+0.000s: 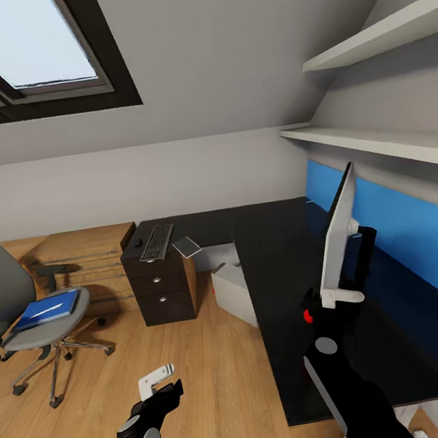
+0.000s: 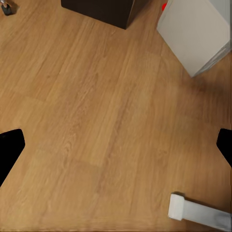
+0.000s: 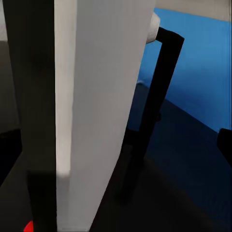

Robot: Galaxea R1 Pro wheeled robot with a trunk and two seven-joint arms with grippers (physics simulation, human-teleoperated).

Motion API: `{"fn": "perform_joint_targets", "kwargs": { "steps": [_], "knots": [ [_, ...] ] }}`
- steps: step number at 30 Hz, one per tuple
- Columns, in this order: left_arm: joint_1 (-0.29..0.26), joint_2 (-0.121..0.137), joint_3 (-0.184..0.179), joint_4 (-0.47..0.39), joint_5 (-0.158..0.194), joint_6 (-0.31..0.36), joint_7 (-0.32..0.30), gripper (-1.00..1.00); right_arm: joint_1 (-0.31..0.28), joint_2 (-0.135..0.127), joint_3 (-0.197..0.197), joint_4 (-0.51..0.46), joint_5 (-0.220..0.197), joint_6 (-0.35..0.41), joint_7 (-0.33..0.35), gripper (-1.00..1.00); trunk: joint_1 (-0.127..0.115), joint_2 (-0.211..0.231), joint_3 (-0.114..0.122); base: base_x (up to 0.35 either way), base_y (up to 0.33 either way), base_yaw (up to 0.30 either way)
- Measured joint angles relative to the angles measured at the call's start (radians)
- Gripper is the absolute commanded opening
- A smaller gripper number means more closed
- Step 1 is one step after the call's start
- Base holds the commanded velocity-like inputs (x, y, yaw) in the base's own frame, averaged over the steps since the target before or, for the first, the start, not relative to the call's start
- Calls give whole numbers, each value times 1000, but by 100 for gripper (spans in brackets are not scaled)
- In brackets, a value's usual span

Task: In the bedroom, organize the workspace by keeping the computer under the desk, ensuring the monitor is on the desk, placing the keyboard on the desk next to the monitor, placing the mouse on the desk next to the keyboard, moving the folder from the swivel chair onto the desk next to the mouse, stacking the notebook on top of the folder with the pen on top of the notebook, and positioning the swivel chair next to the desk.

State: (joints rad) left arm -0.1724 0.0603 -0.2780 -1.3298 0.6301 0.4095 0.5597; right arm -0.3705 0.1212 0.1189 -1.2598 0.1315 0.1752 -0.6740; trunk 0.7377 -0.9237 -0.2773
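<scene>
Monitor (image 1: pixel 339 230) right of centre, over desk (image 1: pixel 287 307) | right gripper (image 1: pixel 341 296) open near its lower edge | rigid, top-heavy, fragile (support base) | left gripper (image 1: pixel 158 381) released.

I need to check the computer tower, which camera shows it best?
The head view: the computer sits on the floor under the desk edge. The left wrist view catches one grey face and a red dot; the right wrist view faces the monitor.

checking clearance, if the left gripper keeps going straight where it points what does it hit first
Most likely the bare wooden floor: the left gripper points down at open planks. The light grey boxy computer tower and the black drawer unit sit off to the side, though depth is unclear.
</scene>
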Motion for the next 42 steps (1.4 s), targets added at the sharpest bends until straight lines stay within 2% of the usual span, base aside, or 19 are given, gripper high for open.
{"fn": "perform_joint_targets", "kwargs": {
  "steps": [17,30,42],
  "knots": [
    [0,2,4,-7,0,0,-2,100,0,0,1,7,-1,-12,0,100,0,0,0,-225,-118,0],
    [0,3,7,-9,1,0,-3,100,0,0,12,6,-2,-14,0,100,-1,0,0,57,-116,0],
    [0,1,6,-10,1,1,-3,100,0,0,15,4,-2,-15,1,100,-1,0,0,134,174,0]
  ]
}}
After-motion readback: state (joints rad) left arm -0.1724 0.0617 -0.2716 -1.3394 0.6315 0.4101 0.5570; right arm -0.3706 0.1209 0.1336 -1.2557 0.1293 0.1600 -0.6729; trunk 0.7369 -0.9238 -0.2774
